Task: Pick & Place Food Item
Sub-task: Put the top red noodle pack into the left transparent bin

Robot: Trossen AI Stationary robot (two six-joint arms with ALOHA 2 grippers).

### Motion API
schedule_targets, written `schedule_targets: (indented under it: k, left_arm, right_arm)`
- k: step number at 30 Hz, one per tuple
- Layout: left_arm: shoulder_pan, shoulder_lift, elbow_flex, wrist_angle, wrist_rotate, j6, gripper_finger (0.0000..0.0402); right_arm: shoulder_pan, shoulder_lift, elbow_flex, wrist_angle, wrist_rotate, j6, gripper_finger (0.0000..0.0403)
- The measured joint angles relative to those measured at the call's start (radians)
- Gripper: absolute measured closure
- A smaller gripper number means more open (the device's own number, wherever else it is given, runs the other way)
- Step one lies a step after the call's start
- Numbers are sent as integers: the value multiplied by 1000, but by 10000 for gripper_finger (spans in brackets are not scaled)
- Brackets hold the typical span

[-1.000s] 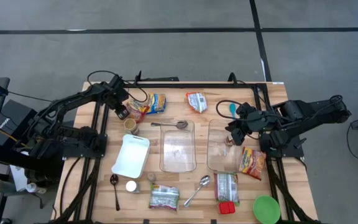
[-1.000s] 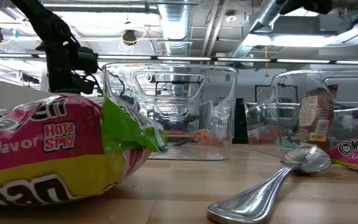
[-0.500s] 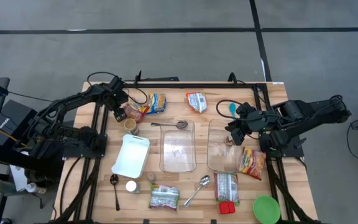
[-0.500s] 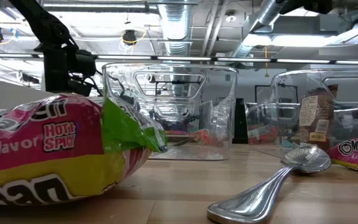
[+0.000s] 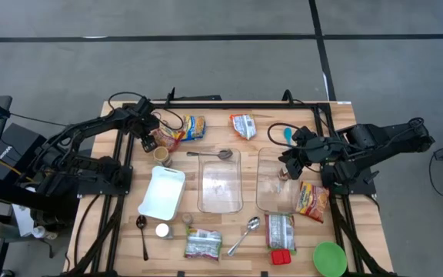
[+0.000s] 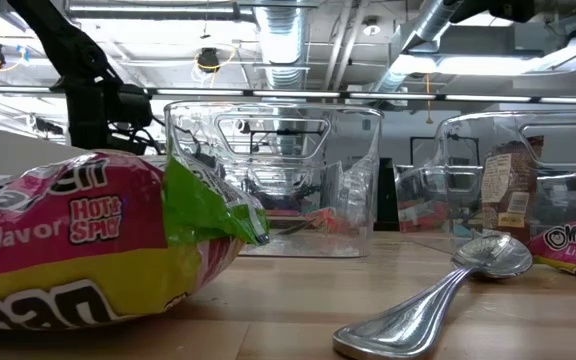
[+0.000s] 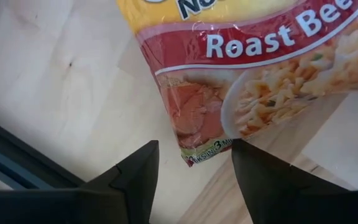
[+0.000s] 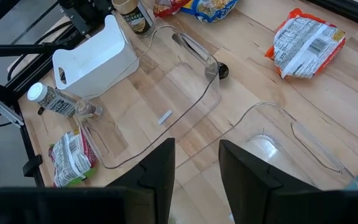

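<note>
Wooden table (image 5: 237, 238) holds two clear tubs (image 5: 220, 181), noodle packets (image 5: 203, 243), spoons (image 5: 244, 235).

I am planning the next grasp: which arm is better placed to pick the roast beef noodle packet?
Left. The left gripper hangs open just above the roast beef noodle packet; the right gripper is across the table.

Over the last second the left gripper (image 5: 150, 138) sinks slightly over the table's far left part, ending just above the noodle packet's near corner. Its open fingers (image 7: 135, 180) now straddle the corner of the packet (image 7: 253, 68). In the low view the left arm (image 6: 88, 90) drifts slightly leftward and lower.
</note>
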Motion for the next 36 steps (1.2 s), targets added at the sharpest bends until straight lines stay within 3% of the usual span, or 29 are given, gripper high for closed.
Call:
schedule_targets:
  k: [17,27,36]
  left_arm:
    - [0,0,0,6,6,0,303]
    - [0,0,0,48,6,-1,395]
    - [0,-20,4,54,-8,-8,400]
  right_arm:
    - [0,0,0,19,0,0,284]
    - [0,0,0,19,0,0,284]
    - [0,0,0,19,1,0,284]
